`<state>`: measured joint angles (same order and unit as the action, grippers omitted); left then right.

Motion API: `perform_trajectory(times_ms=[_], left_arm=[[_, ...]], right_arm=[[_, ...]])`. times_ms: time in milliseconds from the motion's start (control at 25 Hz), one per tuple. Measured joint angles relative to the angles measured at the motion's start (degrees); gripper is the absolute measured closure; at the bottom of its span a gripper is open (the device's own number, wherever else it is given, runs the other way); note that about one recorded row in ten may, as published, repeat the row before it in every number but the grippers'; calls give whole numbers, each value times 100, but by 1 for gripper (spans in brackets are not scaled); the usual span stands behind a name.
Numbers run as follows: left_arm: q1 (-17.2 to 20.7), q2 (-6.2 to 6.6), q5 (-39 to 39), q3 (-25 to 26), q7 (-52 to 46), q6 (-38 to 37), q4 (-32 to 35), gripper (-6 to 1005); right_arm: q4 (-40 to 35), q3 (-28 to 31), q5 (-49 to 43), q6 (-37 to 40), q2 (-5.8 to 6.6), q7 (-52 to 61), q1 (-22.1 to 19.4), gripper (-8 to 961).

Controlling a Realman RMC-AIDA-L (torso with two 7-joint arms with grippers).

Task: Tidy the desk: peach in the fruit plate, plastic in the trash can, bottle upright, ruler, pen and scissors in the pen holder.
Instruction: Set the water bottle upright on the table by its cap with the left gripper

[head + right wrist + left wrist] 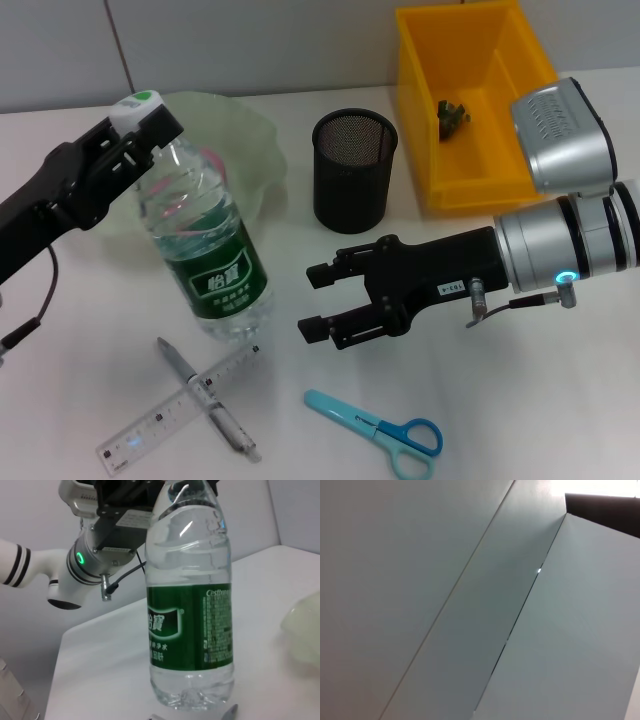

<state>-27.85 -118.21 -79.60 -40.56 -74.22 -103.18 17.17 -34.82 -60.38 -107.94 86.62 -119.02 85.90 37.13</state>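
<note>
A clear water bottle [205, 240] with a green label is held upright above the white desk; it also shows in the right wrist view [190, 605]. My left gripper [140, 120] is shut on its white and green cap from the left. My right gripper [310, 300] is open and empty just right of the bottle, level with its lower half. A clear ruler [165, 420] and a grey pen [205, 395] lie crossed in front of the bottle. Blue scissors [380, 430] lie at the front. The black mesh pen holder [355, 170] stands empty behind.
A pale green fruit plate [250, 140] sits behind the bottle, with a bit of pink [210, 158] showing in it. A yellow bin [420, 120] at the back right holds a dark crumpled piece [452, 117]. The left wrist view shows only wall panels.
</note>
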Motion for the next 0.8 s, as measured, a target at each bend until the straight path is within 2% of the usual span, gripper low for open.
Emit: perform_trajectory(times_ms=[280, 480, 640, 680, 800], left_arm=[[311, 2, -22, 4, 177, 56, 434, 555], [626, 5, -11, 63, 668, 170, 716, 556], [626, 5, -11, 63, 668, 170, 716, 556], [802, 5, -10, 342, 1258, 318, 699, 556], [823, 2, -8, 497, 1539, 483, 670, 556]], right_arm=[[4, -1, -61, -95, 2, -18, -33, 195], [-19, 0, -61, -95, 2, -19, -69, 195], [-40, 0, -61, -76, 3, -21, -74, 194], [-50, 0, -61, -73, 4, -21, -74, 194], [-92, 0, -61, -61, 9, -21, -75, 194]])
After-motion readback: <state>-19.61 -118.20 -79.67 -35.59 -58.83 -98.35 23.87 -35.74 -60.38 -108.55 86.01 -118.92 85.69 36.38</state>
